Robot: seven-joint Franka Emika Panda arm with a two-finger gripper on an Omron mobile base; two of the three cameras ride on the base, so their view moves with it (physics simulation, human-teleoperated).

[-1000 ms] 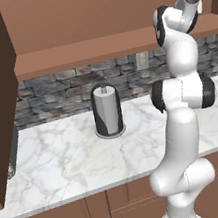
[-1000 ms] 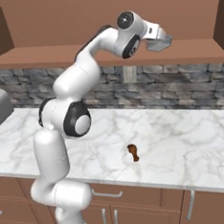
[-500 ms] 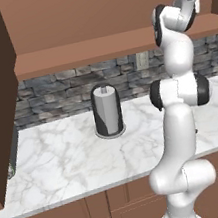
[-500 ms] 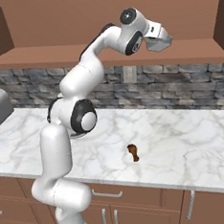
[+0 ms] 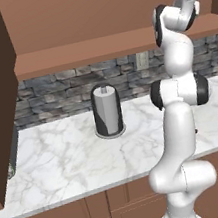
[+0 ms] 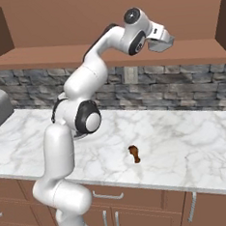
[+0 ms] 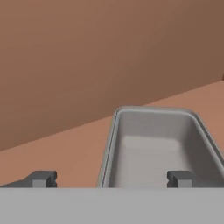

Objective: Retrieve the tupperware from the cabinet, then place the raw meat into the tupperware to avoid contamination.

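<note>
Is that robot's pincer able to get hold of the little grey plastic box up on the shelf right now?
Probably yes. The pincer is open and straddles the near left wall of the grey translucent container, which sits on the brown shelf with nothing between them.

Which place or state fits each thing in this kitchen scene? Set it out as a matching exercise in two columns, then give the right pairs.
Things:
1. tupperware
2. raw meat
3. paper towel roll
4. gripper

Places or states:
A. lying on the marble counter
B. standing upright near the stone backsplash
C. jaws wide open, raised to the shelf
D. sitting empty on the brown cabinet shelf

Pairs: 1-D, 2-A, 3-B, 4-C
</note>
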